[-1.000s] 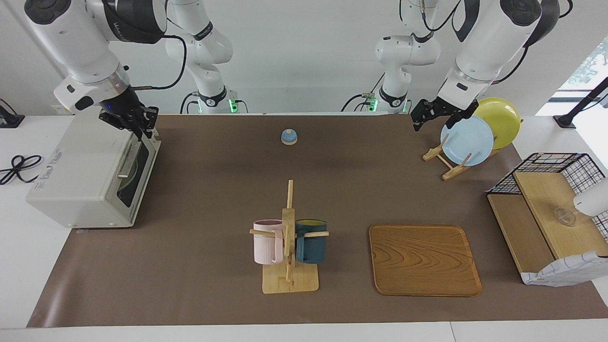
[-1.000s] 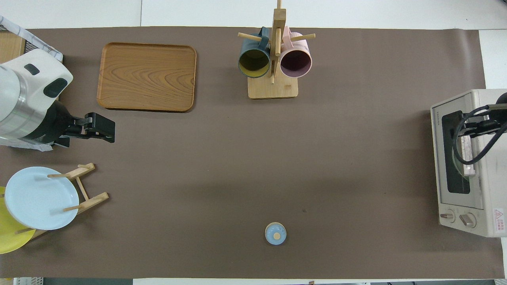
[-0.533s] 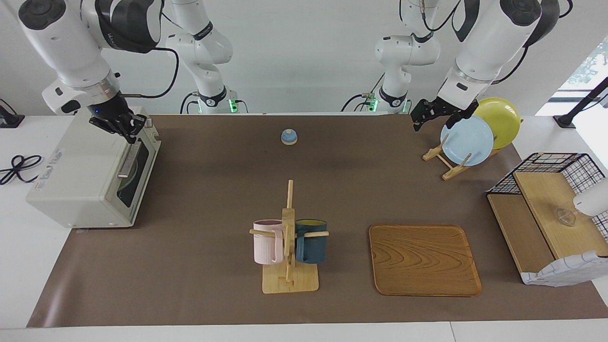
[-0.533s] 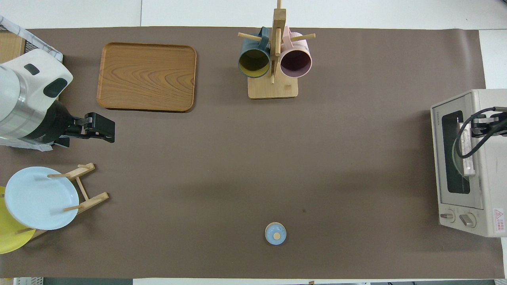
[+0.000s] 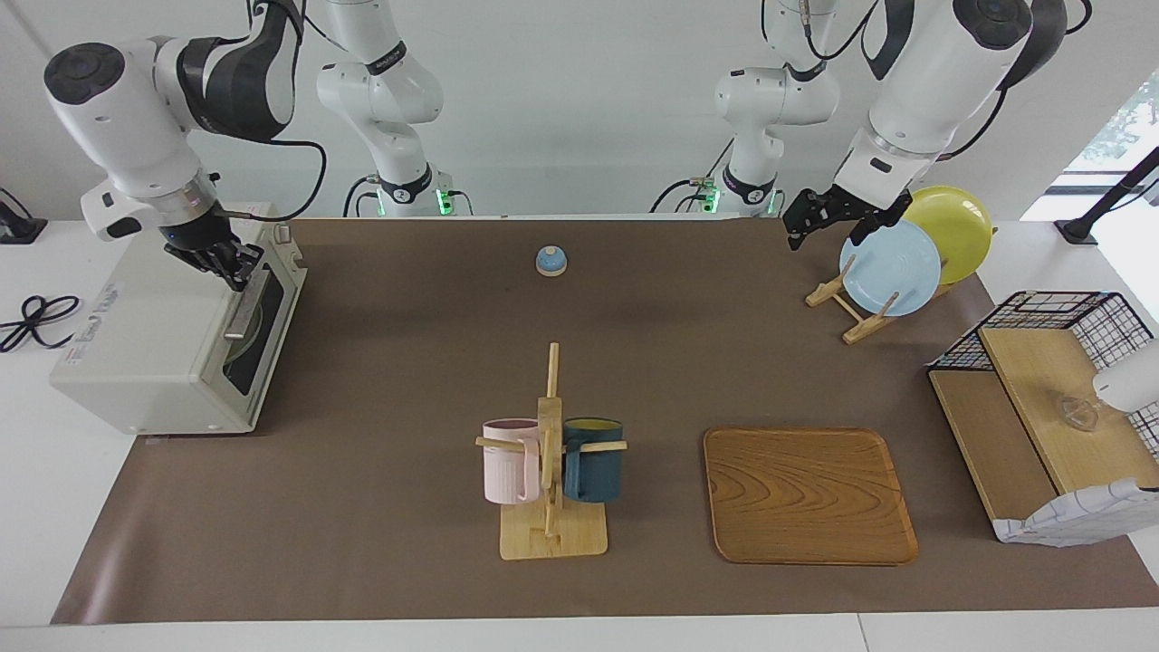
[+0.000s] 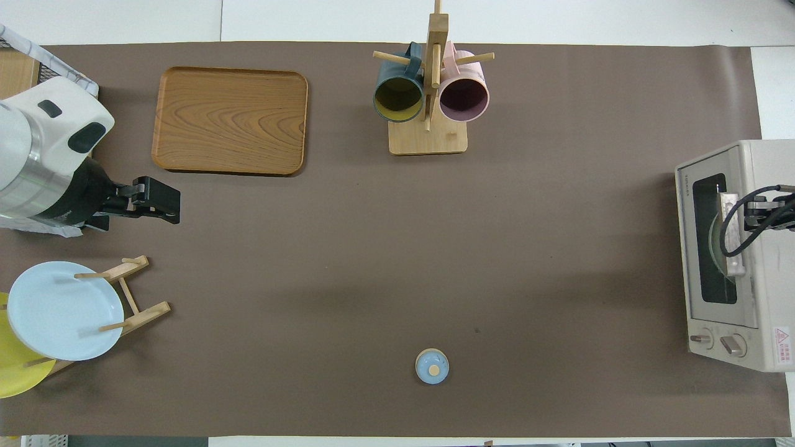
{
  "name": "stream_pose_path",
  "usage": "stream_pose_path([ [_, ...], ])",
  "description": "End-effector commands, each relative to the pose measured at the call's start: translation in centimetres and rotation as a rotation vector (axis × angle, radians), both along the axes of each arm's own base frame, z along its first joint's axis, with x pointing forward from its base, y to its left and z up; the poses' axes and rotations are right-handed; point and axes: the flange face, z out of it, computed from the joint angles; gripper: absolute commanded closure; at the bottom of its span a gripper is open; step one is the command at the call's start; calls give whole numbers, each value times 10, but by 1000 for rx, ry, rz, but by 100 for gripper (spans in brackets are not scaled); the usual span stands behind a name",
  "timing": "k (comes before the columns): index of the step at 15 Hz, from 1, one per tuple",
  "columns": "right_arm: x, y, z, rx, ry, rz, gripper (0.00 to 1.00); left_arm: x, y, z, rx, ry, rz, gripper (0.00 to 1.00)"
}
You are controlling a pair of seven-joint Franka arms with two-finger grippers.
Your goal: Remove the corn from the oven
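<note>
Oven (image 5: 172, 326) door shut, right gripper (image 5: 237, 272) above.

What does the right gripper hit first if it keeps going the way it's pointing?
Most likely the oven: the shut right gripper points down at the metal handle on its closed door, though contact isn't clear.

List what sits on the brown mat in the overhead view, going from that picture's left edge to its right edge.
Blue plate on its rack → wooden tray → mug tree with the dark blue mug and then the pink mug → oven, door shut, with the right gripper above it.
</note>
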Motion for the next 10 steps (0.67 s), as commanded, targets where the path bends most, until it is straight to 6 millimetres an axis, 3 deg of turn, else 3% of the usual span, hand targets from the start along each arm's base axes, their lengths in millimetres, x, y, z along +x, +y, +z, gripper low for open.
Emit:
stream_pose_path([
  [1, -10, 4, -21, -5, 10, 81, 100, -1, 2, 5, -12, -10, 3, 0],
  [4, -3, -11, -38, -7, 12, 91, 100, -1, 2, 5, -13, -10, 0, 0],
  [10, -4, -10, -41, -16, 33, 141, 100, -1, 3, 5, -13, -11, 3, 0],
])
